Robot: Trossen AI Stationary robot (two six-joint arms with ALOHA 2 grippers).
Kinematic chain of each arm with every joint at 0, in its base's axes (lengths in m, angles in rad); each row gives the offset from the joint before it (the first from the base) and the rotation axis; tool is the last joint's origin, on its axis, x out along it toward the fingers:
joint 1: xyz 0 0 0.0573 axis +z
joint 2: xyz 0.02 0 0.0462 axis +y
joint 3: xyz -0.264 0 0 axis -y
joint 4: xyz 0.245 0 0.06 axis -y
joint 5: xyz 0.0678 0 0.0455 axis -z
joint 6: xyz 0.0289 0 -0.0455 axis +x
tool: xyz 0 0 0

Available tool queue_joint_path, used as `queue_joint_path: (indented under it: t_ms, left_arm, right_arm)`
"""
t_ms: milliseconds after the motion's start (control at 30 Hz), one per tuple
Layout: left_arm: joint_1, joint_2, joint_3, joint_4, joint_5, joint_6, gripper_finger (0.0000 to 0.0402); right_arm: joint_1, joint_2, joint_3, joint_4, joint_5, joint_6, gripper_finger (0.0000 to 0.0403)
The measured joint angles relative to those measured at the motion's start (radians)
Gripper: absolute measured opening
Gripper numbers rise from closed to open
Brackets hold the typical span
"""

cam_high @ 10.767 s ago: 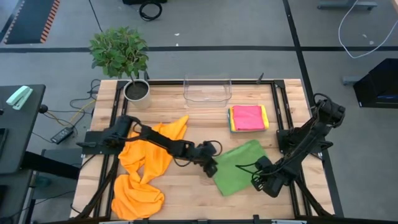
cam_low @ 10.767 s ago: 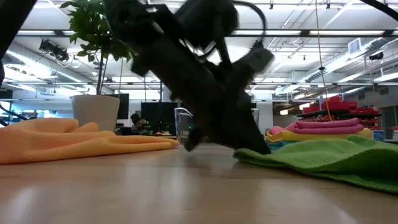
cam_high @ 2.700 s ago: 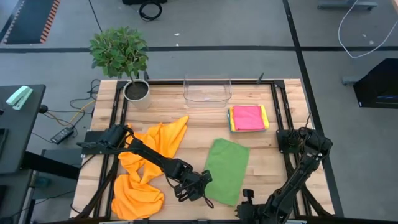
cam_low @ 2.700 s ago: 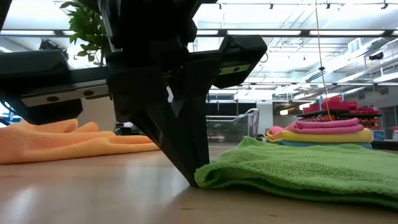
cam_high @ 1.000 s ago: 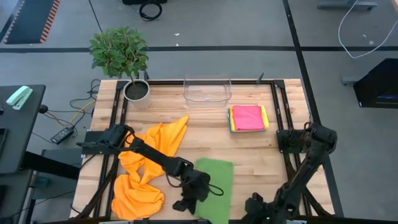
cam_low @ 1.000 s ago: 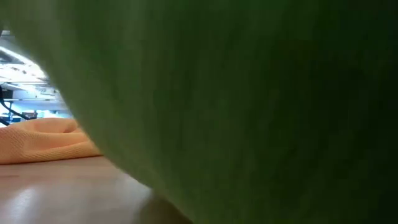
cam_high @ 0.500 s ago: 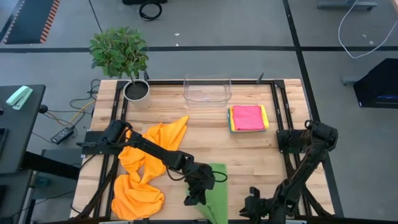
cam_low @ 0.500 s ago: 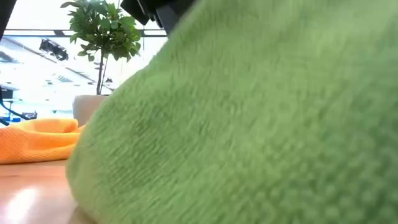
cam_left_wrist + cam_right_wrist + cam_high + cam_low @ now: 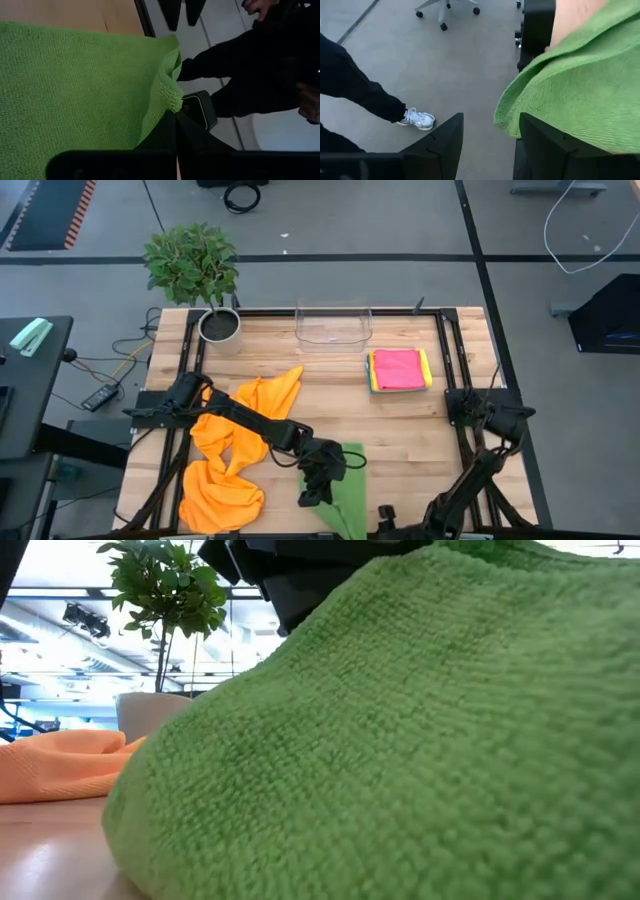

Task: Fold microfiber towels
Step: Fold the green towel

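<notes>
My left gripper (image 9: 318, 492) is clamped on a corner of the green towel (image 9: 345, 490) at the near edge of the table (image 9: 420, 430); in my left wrist view the fingers (image 9: 167, 132) pinch the folded hem of the towel (image 9: 75, 95), which is lifted off the wood there and slopes down from the gripper. Part of that towel hangs over the near edge, and in my right wrist view its corner (image 9: 560, 90) droops past the rim with grey floor below. My right gripper (image 9: 487, 145) sits just off that near edge, beside the towel's overhang, with its fingers spread apart and nothing between them. In the low view the green towel (image 9: 400, 740) fills nearly everything close to the edge. Left of the green towel, the orange towels (image 9: 235, 450) lie crumpled in a heap, touching my left arm. Well beyond the green towel, toward the far right of the table, sits the folded stack with the pink towel (image 9: 398, 368) on top, and bare wood lies open between the two. A person's dark leg and white shoe (image 9: 417, 119) stand on the floor off the near edge.
</notes>
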Motion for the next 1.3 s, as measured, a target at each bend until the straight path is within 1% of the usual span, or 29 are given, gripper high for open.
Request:
queue_joint_path:
  t_ms: [200,367,567,800,933,1033,1167,1300]
  left_arm:
    - [-0.009,0.0,0.0,-0.04,0.003,0.018,0.0001]
    - [-0.016,0.0,0.0,-0.043,0.008,0.029,0.0001]
    - [-0.019,0.0,0.0,-0.046,0.015,0.036,0.0001]
    - [-0.026,0.0,0.0,-0.045,0.015,0.036,0.0001]
    - [-0.027,0.0,0.0,-0.046,0.016,0.043,0.0001]
    - [-0.025,0.0,0.0,-0.045,0.016,0.043,0.0001]
    - [-0.023,0.0,0.0,-0.044,0.016,0.043,0.0001]
    - [-0.024,0.0,0.0,-0.043,0.018,0.042,0.0001]
  right_arm:
    - [0.0,0.073,0.058,0.001,0.021,0.055,0.0199]
    - [0.007,0.076,0.065,-0.005,0.068,0.068,0.0198]
    - [-0.001,0.079,0.065,-0.009,0.072,0.07,0.0197]
    - [-0.001,0.11,0.065,0.018,0.081,0.093,0.0173]
    - [-0.001,0.109,0.066,0.004,0.094,0.072,0.015]
    - [-0.002,0.109,0.066,-0.015,0.101,0.06,0.0125]
    - [-0.001,0.109,0.065,-0.022,0.105,0.063,0.0073]
    - [-0.001,0.105,0.065,-0.043,0.105,0.103,0.0017]
